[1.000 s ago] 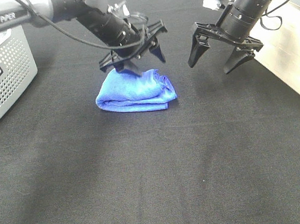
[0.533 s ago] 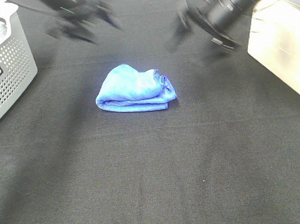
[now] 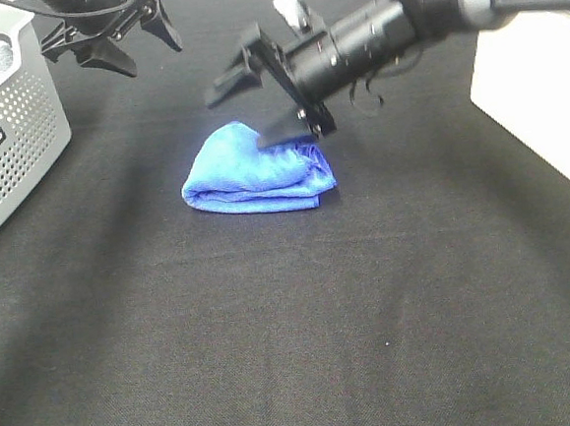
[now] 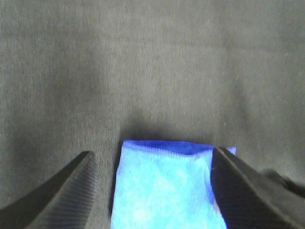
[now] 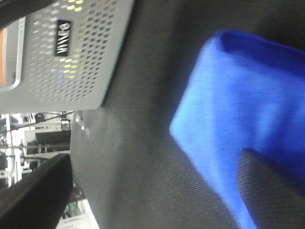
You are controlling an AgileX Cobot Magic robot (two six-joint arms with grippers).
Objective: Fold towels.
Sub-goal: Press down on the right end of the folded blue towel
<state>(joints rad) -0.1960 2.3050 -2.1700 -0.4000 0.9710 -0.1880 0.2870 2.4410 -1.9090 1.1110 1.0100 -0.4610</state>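
The blue towel [image 3: 257, 170] lies as a loose bundle on the black surface [image 3: 372, 315], so folding has yet to be done, with the right pincer [image 3: 257, 102] spread over its far edge and the left pincer [image 3: 113, 34] spread near the grey basket [image 3: 8, 146].

I count one towel [image 3: 257, 169], one basket [image 3: 7, 136] left of it, two grippers [image 3: 113, 39] [image 3: 266, 91], and one box [image 3: 537, 94].
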